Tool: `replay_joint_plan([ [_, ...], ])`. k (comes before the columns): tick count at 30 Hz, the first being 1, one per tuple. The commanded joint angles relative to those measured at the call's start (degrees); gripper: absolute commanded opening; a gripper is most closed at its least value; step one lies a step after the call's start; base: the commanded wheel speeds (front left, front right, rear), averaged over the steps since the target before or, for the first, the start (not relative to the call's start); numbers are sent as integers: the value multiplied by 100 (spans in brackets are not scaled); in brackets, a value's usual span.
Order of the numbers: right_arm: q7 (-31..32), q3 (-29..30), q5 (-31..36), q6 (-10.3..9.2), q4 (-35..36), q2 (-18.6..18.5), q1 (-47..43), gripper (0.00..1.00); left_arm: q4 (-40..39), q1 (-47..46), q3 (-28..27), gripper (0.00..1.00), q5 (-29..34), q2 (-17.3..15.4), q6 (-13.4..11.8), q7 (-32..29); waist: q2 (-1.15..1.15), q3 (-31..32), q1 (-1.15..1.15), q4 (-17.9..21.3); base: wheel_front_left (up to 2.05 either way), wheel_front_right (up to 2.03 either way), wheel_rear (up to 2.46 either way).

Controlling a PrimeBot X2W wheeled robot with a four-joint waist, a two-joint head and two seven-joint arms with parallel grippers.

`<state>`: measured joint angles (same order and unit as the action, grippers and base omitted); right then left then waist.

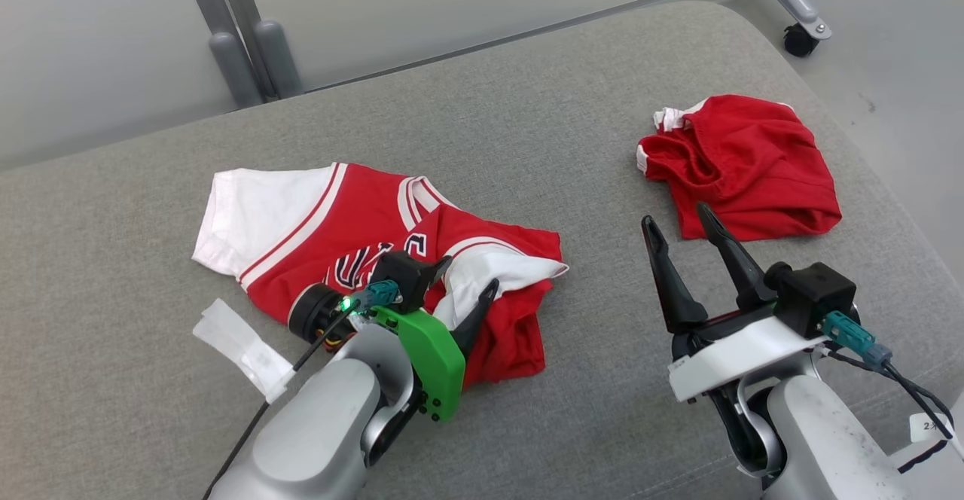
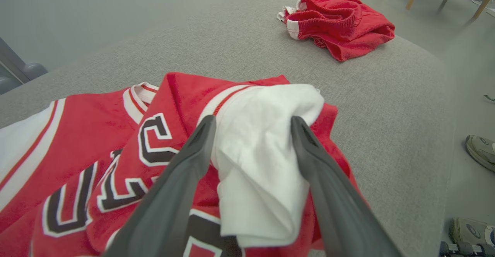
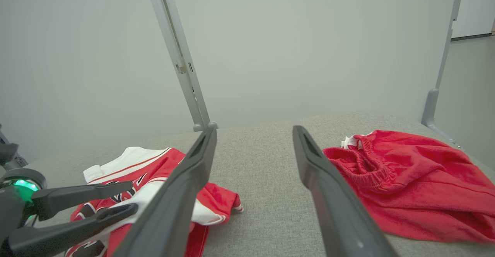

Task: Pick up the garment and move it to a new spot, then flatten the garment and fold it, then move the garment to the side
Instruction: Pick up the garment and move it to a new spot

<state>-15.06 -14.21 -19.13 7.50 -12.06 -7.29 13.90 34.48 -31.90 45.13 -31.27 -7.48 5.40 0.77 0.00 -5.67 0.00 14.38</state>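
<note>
L gripper (image 2: 252, 121) open, straddling white sleeve (image 2: 263, 148) of garment (image 2: 96, 133), no pinch. R gripper (image 1: 675, 215) open, empty; red bundle (image 1: 745, 169) at its 1 o'clock.

Work surface: grey fabric-covered pad (image 1: 527, 108), far-right corner rounded. I count two items lying directly on it. Red jersey (image 1: 301, 221), left of centre: one white sleeve spread flat toward the far left, right side folded over itself and rumpled. Crumpled red garment (image 1: 745, 169) with white trim, far right, well apart from the jersey. White strip (image 1: 241, 346), near left, is a tag on the left arm's cable.
</note>
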Motion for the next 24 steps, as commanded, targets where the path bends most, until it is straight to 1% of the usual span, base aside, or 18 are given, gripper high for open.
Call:
replay_joint_plan([
  [1,-15,12,5,-2,-20,-38,-35,100,52,-87,-2,100,31,-15,34,147,0,146,0,-152,0,0,0],
  [4,-15,58,5,-2,-8,-90,-116,100,-19,-51,-62,100,-11,-68,47,402,0,292,0,-297,0,0,0],
  [8,-15,133,19,-2,2,-168,-266,100,-375,137,-308,100,-115,-322,-134,676,0,479,0,-512,0,0,0],
  [12,-15,201,33,-2,45,-217,-408,100,-903,397,-666,100,-179,-727,-532,871,0,589,0,-684,0,0,0],
  [16,-15,267,27,-2,99,-239,-531,100,-1437,851,-1157,100,-344,-1153,-990,1067,0,659,0,-772,0,0,0],
  [19,-15,342,25,-2,114,-225,-619,100,-1877,1363,-1562,100,-446,-1455,-1406,1221,0,698,0,-786,0,0,0],
  [21,-15,392,28,-2,135,-208,-677,100,-2171,1746,-1825,100,-523,-1565,-1650,1312,0,714,0,-787,0,0,0],
  [23,-15,450,28,-2,158,-206,-723,100,-2466,2131,-2070,100,-556,-1643,-1846,1385,0,719,0,-792,0,0,0],
  [24,-15,471,29,-2,167,-210,-746,100,-2575,2278,-2157,100,-536,-1654,-1907,1403,0,718,0,-798,0,0,0],
])
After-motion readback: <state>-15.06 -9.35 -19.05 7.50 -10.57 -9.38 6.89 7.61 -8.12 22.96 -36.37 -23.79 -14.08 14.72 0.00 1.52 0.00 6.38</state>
